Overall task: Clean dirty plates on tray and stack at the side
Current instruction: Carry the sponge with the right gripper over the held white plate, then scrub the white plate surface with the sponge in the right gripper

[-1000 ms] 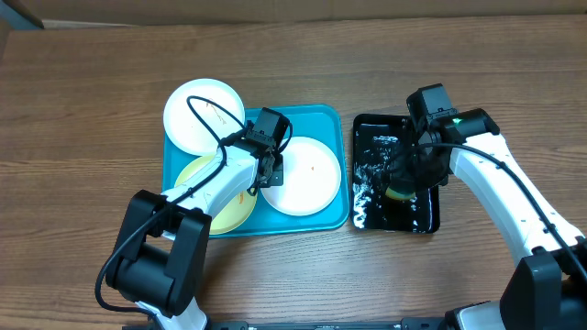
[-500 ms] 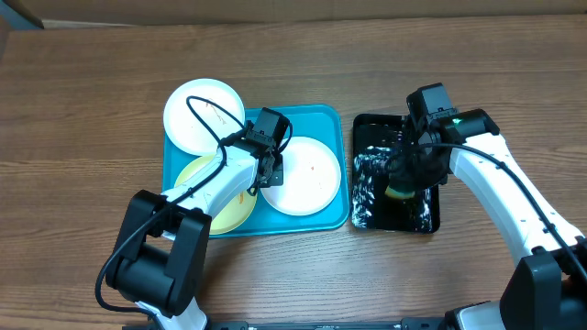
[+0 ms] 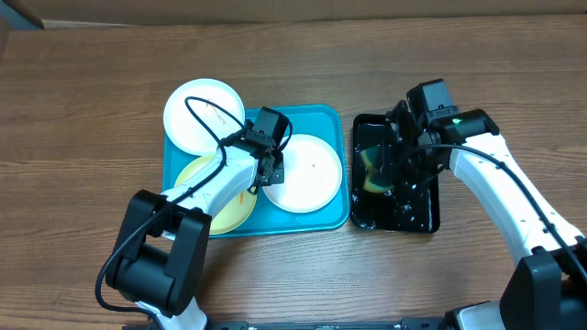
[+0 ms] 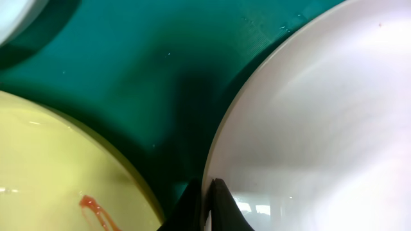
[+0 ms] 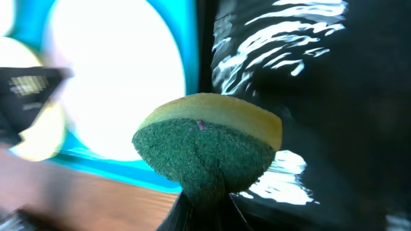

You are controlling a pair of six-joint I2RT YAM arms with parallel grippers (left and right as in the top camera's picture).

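- Left gripper [image 4: 207, 206]: jaws nearly together, pinching the rim of the white plate [image 3: 307, 174], which lies on the right half of the turquoise tray [image 3: 316, 117]. The bite is thin and at the very edge, so the plate could slip or tip under scrubbing pressure.
- Right gripper [image 3: 393, 170]: jaws squeezed on the sponge [image 5: 205, 144], above the wet-looking black tray [image 3: 404, 215]. The sponge may drip on the table [image 3: 92, 92] in transit, or twist out of the pinch.
- Yellow-green plate [image 3: 213, 197], with a red-orange smear [image 4: 93, 208], sits just beside the held rim. Lifting could knock it.
- Second white plate [image 3: 204, 115] overhangs the tray's far-left corner. A shove to the tray could slide it off.
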